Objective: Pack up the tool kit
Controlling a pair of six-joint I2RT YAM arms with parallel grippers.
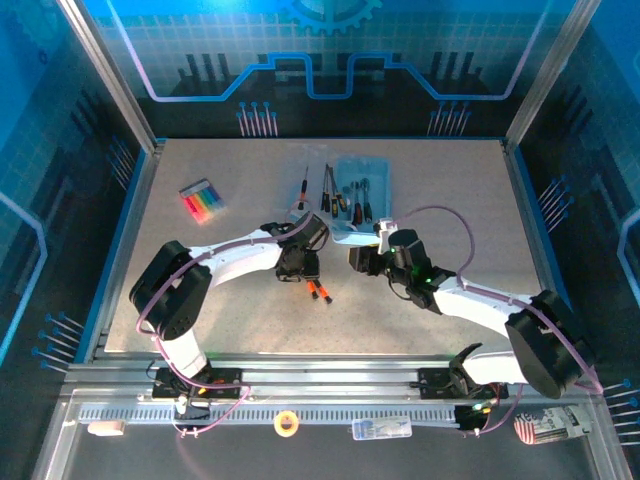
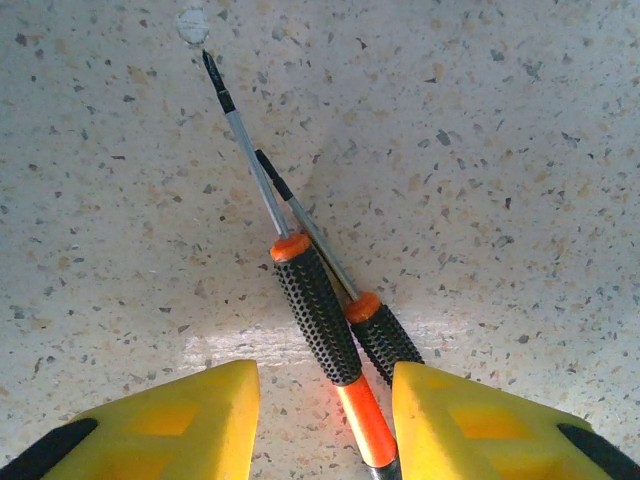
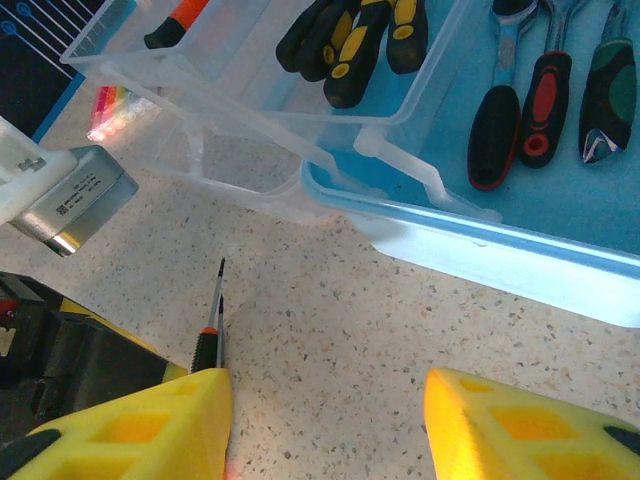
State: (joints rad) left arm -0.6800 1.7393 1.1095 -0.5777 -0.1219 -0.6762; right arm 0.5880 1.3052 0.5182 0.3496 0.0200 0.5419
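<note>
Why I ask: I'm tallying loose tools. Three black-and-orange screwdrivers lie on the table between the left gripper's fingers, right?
Not three. Two screwdrivers lie side by side on the table between the fingers of the left gripper, as the left wrist view shows.

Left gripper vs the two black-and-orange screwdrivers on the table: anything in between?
Nothing visible. The two black-and-orange-handled screwdrivers lie together on the bare speckled table. Their handles sit in the gap of the open left gripper, between its yellow fingers.
</note>
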